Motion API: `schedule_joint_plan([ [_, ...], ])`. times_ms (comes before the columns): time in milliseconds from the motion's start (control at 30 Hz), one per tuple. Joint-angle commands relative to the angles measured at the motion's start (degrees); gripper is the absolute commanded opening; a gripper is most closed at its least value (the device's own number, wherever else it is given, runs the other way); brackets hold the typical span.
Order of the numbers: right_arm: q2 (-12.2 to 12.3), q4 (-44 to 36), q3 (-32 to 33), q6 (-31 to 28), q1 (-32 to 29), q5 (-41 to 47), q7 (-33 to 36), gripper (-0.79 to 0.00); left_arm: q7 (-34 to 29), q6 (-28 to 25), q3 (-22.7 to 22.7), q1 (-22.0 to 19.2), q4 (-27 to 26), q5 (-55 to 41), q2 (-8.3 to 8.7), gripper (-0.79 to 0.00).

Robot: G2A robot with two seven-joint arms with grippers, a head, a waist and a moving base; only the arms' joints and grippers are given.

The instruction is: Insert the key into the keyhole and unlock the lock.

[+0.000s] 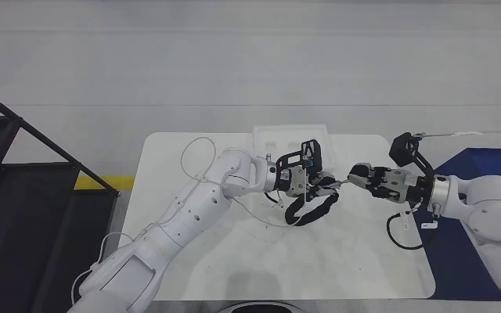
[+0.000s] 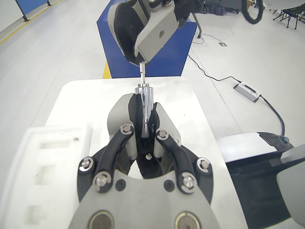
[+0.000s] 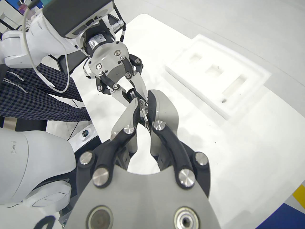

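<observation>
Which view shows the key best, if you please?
Left wrist view: the key shows bare between the right gripper and the lock. The right wrist view half hides it in that gripper; the top view, tiny.

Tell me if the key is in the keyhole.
Cannot tell: the key, held by the right claw, meets the end of the lock in the left claw, blade mostly exposed, but whether its tip has entered doesn't show.

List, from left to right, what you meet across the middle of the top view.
left gripper → lock clamped in it → key → right gripper pinching the key → blue box
</observation>
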Motion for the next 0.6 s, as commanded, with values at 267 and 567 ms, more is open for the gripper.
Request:
schedule_joint_plan([
  [267, 0.4, 4.5, 4.8, -9.8, -1.1, 2.7, -0.8, 0.0, 6.7, 2.2, -1.9, 1.6, -0.1, 1.5, 0.14, -0.785],
  [567, -0.4, 7.6, 5.0, -17.5, -3.5, -6.6, -10.5, 0.0, 13.5, 2.8, -4.1, 3.7, -3.4, 2.7, 0.43, -0.785],
])
